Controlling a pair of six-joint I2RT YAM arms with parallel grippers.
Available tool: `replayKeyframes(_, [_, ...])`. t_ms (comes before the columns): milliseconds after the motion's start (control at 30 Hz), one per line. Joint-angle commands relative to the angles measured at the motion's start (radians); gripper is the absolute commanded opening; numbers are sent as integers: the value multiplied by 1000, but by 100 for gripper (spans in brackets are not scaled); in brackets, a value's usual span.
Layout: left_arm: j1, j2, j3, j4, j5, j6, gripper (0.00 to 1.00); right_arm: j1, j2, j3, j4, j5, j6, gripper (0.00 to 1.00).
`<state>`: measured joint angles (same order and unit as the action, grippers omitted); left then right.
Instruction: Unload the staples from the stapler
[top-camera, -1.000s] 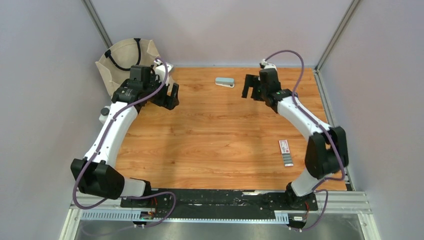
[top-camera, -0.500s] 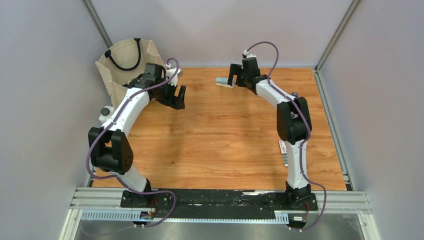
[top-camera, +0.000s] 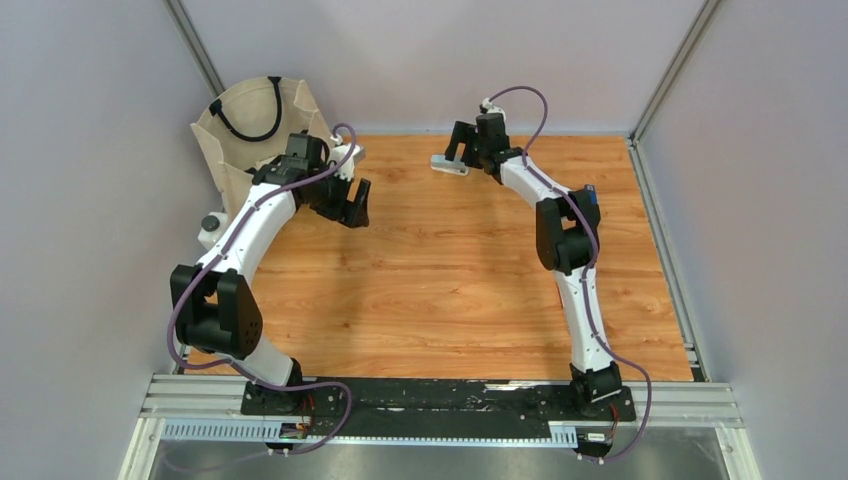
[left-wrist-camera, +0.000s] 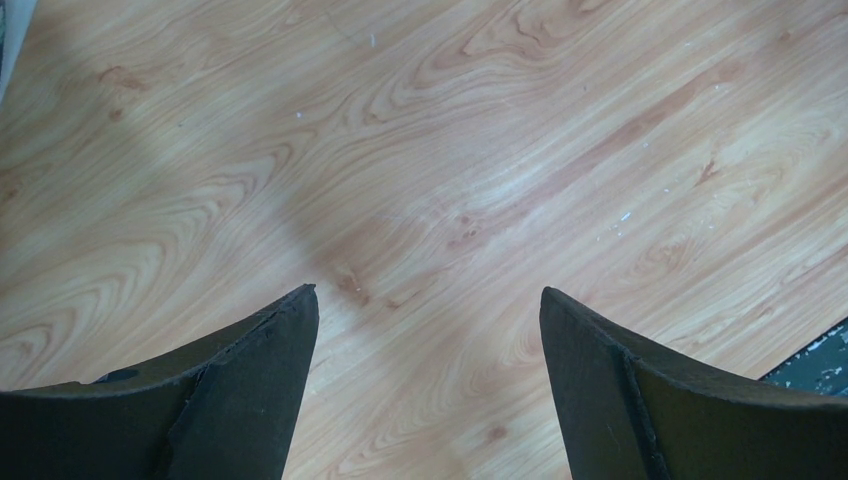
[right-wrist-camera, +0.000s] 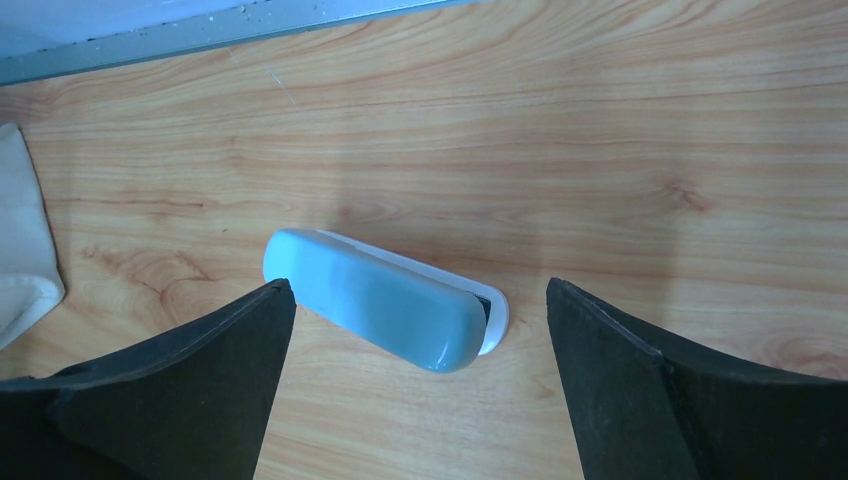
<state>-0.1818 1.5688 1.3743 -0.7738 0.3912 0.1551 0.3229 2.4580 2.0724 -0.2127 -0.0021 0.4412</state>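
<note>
Barely begun: my right claw (right-wrist-camera: 418, 285) hovers, fingers wide apart, over the shut stapler (right-wrist-camera: 375, 300) lying between them on the tabletop (right-wrist-camera: 600, 150), no staples visible; my left claw (left-wrist-camera: 428, 292) gapes empty; gripping, opening and emptying all left.

Wood-grain bench (top-camera: 430, 270). Stapler (right-wrist-camera: 380, 305) lies flat at far centre. Cloth bag (top-camera: 228, 165) stands at far-left corner.

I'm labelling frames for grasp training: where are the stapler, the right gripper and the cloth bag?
stapler (right-wrist-camera: 385, 315): right wrist view, middle of its pale cover.
right gripper (top-camera: 471, 154): top view, between its fingertips.
cloth bag (top-camera: 300, 108): top view, right side wall.
</note>
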Motion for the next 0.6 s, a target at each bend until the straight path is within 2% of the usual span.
replayKeyframes(0, [-1,-39,-18,-1,-3,24,89,-4,25,46,52,-62,33,99])
replayKeyframes(267, [-2,-85,-61,7,-31,32,90,7,18,29,47,-99,51,81])
replayKeyframes(367, [-2,-115,-78,8,-49,38,90,11,18,26,41,-111,83,67])
replayKeyframes(567, [1,-164,-119,11,-94,63,90,21,-27,-50,79,-134,160,59])
